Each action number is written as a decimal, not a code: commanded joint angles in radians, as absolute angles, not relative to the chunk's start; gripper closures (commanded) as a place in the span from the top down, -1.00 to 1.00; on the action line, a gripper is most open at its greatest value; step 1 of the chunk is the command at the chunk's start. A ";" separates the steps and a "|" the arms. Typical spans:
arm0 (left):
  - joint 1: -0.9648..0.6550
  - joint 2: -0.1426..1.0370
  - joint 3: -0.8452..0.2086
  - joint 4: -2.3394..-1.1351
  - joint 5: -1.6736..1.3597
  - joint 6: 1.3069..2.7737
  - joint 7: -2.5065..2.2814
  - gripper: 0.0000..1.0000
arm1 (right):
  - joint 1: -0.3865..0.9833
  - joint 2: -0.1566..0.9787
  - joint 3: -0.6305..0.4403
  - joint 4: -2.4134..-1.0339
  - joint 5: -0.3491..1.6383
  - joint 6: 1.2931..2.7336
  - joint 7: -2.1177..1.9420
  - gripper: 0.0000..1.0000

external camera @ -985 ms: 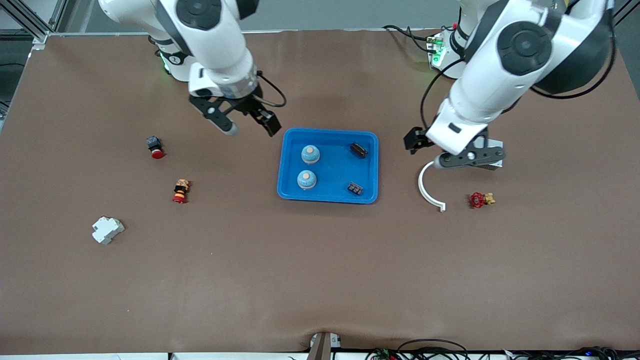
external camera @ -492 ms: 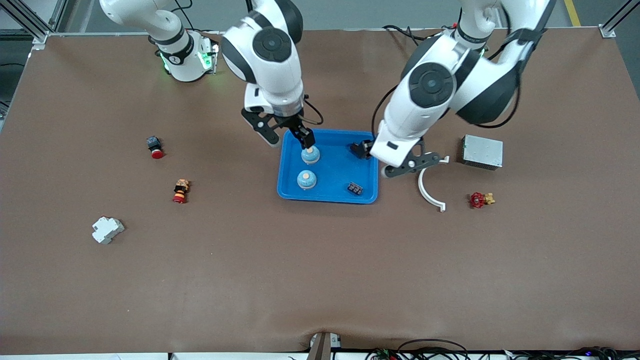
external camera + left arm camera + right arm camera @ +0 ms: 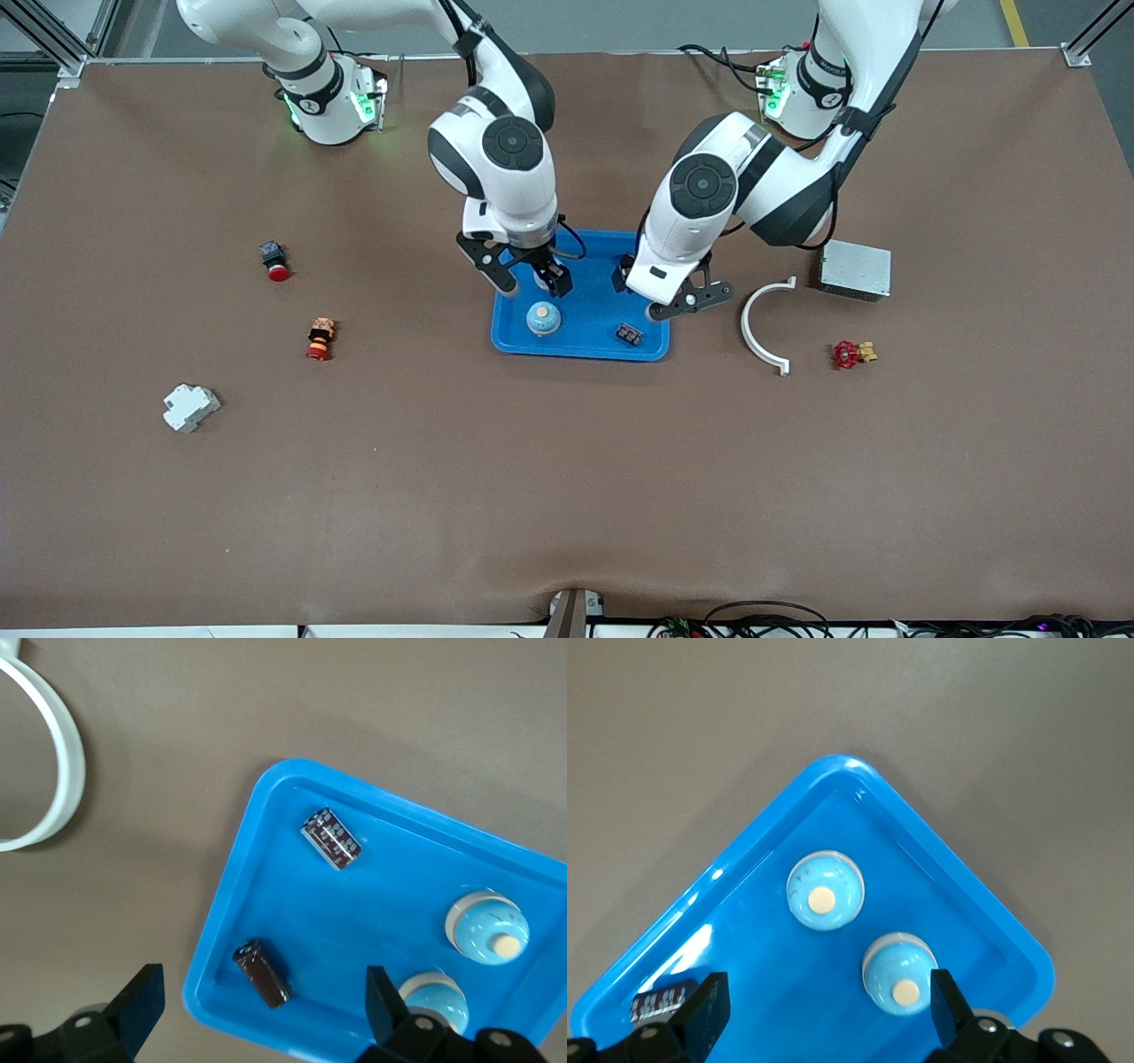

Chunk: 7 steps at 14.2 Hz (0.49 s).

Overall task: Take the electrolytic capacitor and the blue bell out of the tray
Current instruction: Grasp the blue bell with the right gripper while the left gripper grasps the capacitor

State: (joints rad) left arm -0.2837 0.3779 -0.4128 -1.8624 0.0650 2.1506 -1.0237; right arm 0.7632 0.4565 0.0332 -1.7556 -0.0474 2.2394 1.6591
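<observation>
Right claw (image 3: 530, 285): fingers spread wide, holding nothing, over the part of the blue tray (image 3: 585, 347) toward the right arm's end. One bell (image 3: 900, 974) lies between its fingers in the right wrist view; the second bell (image 3: 543, 318) sits apart from it, nearer the front camera.

Left claw (image 3: 651, 292): fingers also spread wide, empty, over the tray edge toward the left arm's end. In the left wrist view a dark capacitor (image 3: 262, 973) lies between its fingers, close to the tray wall. A second capacitor (image 3: 630, 334) with printed markings lies flat in the tray's corner nearest the front camera, on the left arm's side.

Tray contents: two blue bells with tan buttons, two capacitors. All four rest on the tray floor, none touching another.

Table (image 3: 567, 478): brown mat. Toward the left arm's end, beside the tray: a white curved strip (image 3: 760, 330), a grey metal box (image 3: 854, 269), a red-handled valve (image 3: 851, 354). Toward the right arm's end: a red push button (image 3: 275, 260), a red-and-orange switch (image 3: 319, 338), and a white plastic block (image 3: 190, 407) nearest the front camera. Cables run along the table edge nearest the front camera (image 3: 762, 620). Aluminium framing (image 3: 62, 44) shows at the corners by the arm bases.
</observation>
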 commanded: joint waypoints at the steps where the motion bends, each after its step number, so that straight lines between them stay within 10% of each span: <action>1: -0.287 0.377 -0.411 -1.950 0.087 2.276 -1.084 1.00 | 0.772 0.514 0.017 -1.736 -0.072 2.293 1.681 1.00; 7: -0.293 0.495 -0.410 -1.950 0.087 2.338 -1.149 0.79 | 0.767 0.612 -0.006 -1.727 -0.090 2.388 1.683 1.00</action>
